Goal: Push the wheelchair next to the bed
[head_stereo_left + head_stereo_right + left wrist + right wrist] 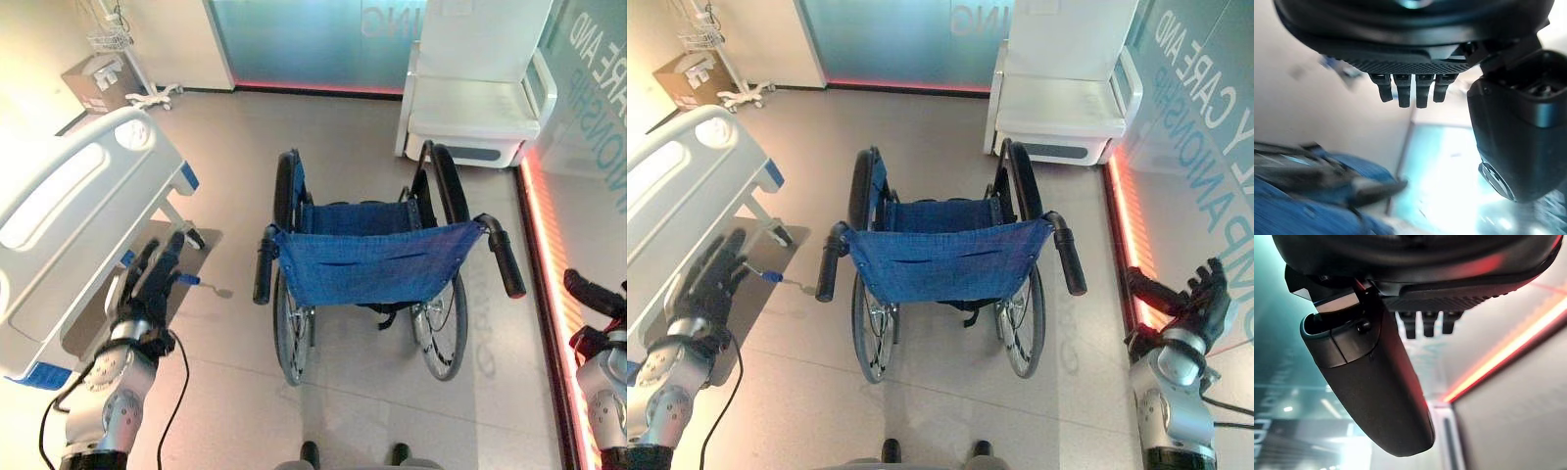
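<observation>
Wheelchair (372,264) sat centre frame, its handles unheld; bed (69,225) at left. Left hand (147,284) and right hand (1195,304) apart with fingers straight, probably poised to grab the handles.

Blue wheelchair (950,259) mid-floor, bed (686,186) left, robot hands apart, open.

We hold our left hand (149,284) raised at the lower left, fingers straight and together, pointing forward, gripping nothing. Our left arm (106,401) rises beneath it, bent at the wrist. Our right hand (1200,299) sits low on the right, fingers extended and thumb spread apart, likewise empty. Our right arm (1169,401) stands nearly upright under it.
</observation>
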